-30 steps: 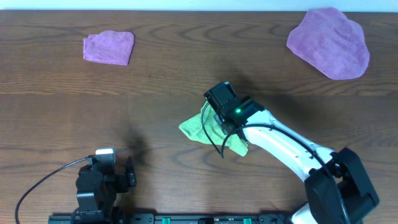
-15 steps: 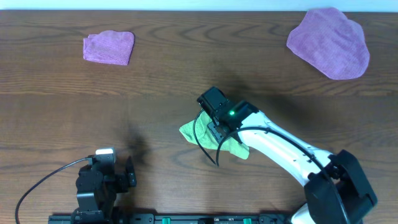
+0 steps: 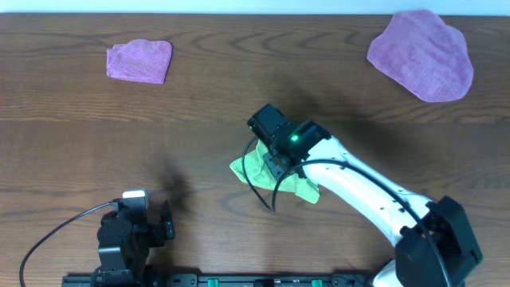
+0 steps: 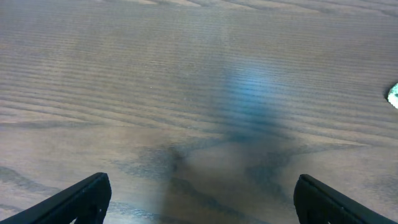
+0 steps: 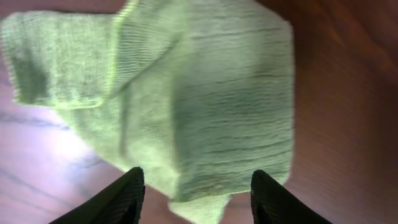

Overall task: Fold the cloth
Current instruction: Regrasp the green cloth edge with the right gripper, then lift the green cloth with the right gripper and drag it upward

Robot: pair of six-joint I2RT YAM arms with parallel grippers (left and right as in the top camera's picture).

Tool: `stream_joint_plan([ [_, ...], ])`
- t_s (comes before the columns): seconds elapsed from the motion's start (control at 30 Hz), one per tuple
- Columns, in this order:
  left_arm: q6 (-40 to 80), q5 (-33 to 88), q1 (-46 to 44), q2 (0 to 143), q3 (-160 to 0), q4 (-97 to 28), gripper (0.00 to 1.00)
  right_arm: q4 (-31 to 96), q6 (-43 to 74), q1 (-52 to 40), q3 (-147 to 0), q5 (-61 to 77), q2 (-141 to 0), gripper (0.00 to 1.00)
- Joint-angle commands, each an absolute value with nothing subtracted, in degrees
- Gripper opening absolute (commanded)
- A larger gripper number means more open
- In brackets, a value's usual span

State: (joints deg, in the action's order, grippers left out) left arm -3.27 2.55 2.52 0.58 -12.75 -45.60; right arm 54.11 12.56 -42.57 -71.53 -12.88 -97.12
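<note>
The cloth (image 3: 244,167), a lime-green towel, lies crumpled at the table's middle, mostly hidden under my right arm in the overhead view. In the right wrist view the cloth (image 5: 205,93) fills the frame, one flap folded over at its upper left. My right gripper (image 5: 196,199) hangs over the cloth's near corner, and that corner lies below the two fingers without touching either. The jaws stand apart, open. My left gripper (image 4: 199,202) is wide open over bare wood at the front left, with nothing in it. A sliver of the cloth (image 4: 393,94) shows at that view's right edge.
A small folded purple cloth (image 3: 140,60) lies at the far left. A large purple cloth (image 3: 422,54) lies at the far right. The left arm's base (image 3: 127,235) and its cable sit at the front left edge.
My right gripper has shifted left and a little toward the front over the cloth, and its fingers have drawn closer together. The left arm has not moved.
</note>
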Motion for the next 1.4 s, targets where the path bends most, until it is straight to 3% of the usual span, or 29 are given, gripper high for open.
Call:
stream_joint_plan([
  [0.0, -4.1, 1.5, 2.6, 0.2, -10.6, -47.6, 0.95, 53.1, 15.4, -46.3, -70.5, -15.9, -97.4, 0.59],
  [0.27, -4.1, 1.5, 2.6, 0.2, -10.6, -47.6, 0.95, 49.3, 15.6, -43.9, -63.4, -17.1, -97.4, 0.59],
  [0.43, -4.1, 1.5, 2.6, 0.2, -10.6, -47.6, 0.95, 48.0, 15.6, -42.8, -62.9, -18.0, -97.4, 0.51],
  [0.47, -4.1, 1.5, 2.6, 0.2, -10.6, -47.6, 0.95, 47.5, 15.6, -42.8, -62.9, -18.0, -97.4, 0.46],
  [0.53, -4.1, 1.5, 2.6, 0.2, -10.6, -47.6, 0.95, 46.7, 15.6, -42.8, -62.9, -18.0, -97.4, 0.09],
  [0.57, -4.1, 1.5, 2.6, 0.2, -10.6, -47.6, 0.95, 46.0, 15.6, -42.8, -62.9, -18.0, -97.4, 0.01],
  [0.9, -4.1, 1.5, 2.6, 0.2, -10.6, -47.6, 0.95, 41.6, 10.3, -41.0, -67.2, -27.1, -97.4, 0.01],
  [1.2, -4.1, 1.5, 2.6, 0.2, -10.6, -47.6, 0.95, 41.1, 8.0, -25.9, -83.8, -18.3, -103.0, 0.02],
  [1.37, -4.1, 1.5, 2.6, 0.2, -10.6, -47.6, 0.95, 45.3, 6.1, -24.4, -92.0, -17.8, -111.4, 0.02],
])
